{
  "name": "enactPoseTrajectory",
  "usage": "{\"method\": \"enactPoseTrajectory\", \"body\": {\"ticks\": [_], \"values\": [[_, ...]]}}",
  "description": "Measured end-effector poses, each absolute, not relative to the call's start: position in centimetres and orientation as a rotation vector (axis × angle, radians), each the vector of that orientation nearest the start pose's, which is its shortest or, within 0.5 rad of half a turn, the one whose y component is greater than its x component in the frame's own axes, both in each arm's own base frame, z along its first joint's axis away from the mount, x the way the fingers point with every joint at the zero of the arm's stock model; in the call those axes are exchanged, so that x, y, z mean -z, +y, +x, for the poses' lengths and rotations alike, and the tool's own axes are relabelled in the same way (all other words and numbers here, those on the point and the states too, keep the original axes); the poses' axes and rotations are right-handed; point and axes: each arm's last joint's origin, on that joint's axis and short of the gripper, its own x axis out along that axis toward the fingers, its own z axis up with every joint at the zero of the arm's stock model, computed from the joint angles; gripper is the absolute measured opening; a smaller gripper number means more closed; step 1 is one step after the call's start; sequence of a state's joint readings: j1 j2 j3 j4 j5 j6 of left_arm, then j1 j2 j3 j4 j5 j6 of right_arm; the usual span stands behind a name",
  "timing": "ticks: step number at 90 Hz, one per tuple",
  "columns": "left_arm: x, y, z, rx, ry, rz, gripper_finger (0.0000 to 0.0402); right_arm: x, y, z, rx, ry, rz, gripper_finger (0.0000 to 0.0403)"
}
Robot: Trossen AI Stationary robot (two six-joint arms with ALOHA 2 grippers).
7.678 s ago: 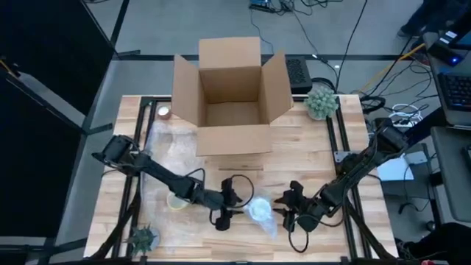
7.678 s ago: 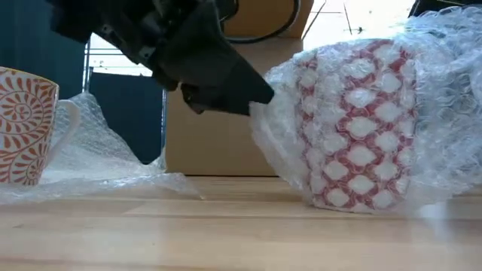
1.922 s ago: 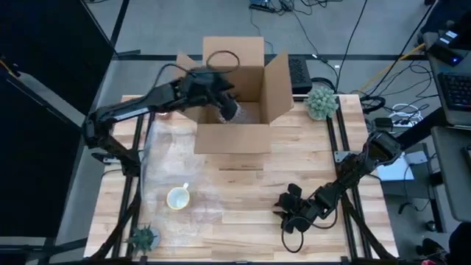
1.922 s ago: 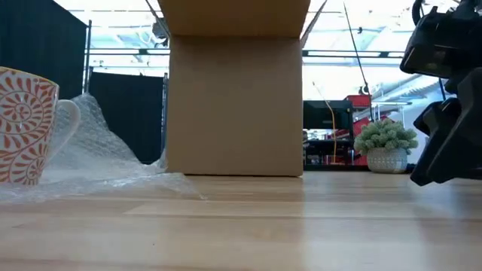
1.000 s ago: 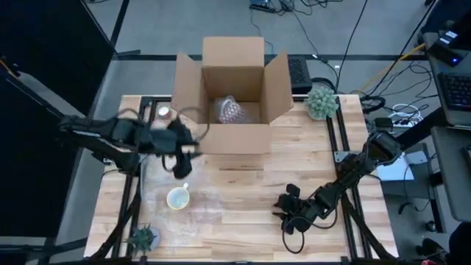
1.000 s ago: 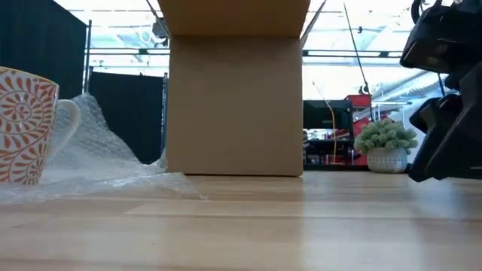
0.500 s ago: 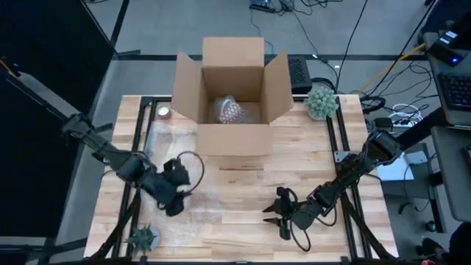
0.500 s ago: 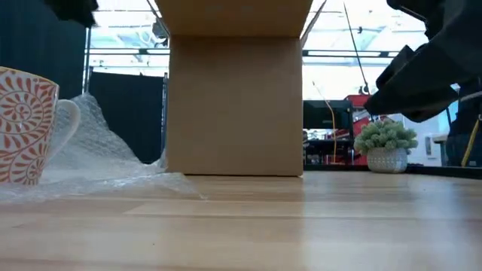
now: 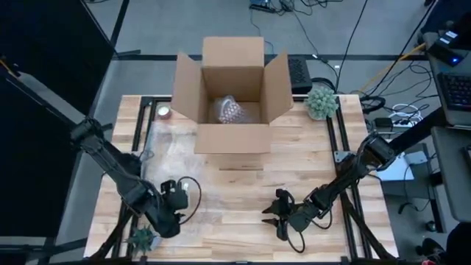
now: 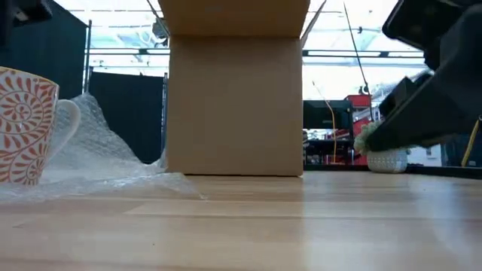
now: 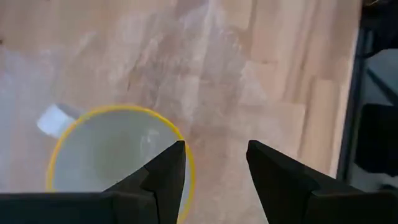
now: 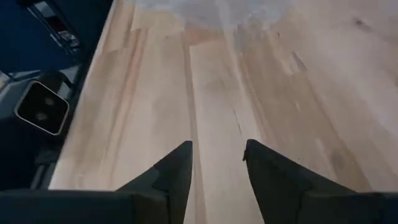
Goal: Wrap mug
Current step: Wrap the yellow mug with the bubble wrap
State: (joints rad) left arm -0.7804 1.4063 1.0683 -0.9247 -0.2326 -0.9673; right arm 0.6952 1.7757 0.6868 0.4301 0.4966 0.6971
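Here the mug [image 11: 112, 155] stands upright on the bubble wrap [image 10: 98, 162] at about 8 o'clock on the table [image 9: 243, 191], its mouth open to the left wrist camera, yellow rim and white handle stub in view. In the low view its side shows an orange spiral pattern. The left gripper [image 11: 214, 168] hangs directly over it, fingers spread and holding nothing; one finger lies over the rim, the other over bare wrap just beside the wall.

Judged as glazed ceramic, the mug should be stiff, moderately heavy for its bulk, slippery on the glaze and liable to chip if dropped. The wall at the rim, pinched inside and outside, looks the soundest hold; the handle is a smaller target. The wrap is soft, light and crinkly, and would slide or lift easily, so it probably needs pinning while it is folded.

The right gripper [image 12: 217, 168] waits at about 5 o'clock, low over bare wood, fingers apart and empty.

The table is pale wooden planking, smooth and level. At 12 o'clock stands an open box [image 9: 232, 99] holding an already wrapped item [image 9: 229, 110]. A small plant [image 9: 321, 101] sits at 2 o'clock and another [image 9: 142, 237] at 7 o'clock. Beyond lie cables, dark panels and bright windows.
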Motion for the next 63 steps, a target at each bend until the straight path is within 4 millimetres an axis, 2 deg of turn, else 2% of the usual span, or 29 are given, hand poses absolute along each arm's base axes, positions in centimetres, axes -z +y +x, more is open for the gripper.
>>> {"method": "enactPoseTrajectory", "body": {"ticks": [15, 35, 63], "values": [[-23.8, -17.8, 19.0, -0.146, 1.232, -0.213, 0.0162, -10.9, 19.2, 25.2, 0.000, 0.575, 0.305, 0.0137], [-22.5, -17.7, 19.0, -0.220, 1.285, -0.167, 0.0162, -10.9, 19.3, 25.2, -0.012, 0.565, 0.290, 0.0137], [-18.2, -17.4, 20.0, -0.285, 1.372, -0.143, 0.0157, -11.0, 19.2, 25.3, -0.014, 0.561, 0.268, 0.0137]]}}
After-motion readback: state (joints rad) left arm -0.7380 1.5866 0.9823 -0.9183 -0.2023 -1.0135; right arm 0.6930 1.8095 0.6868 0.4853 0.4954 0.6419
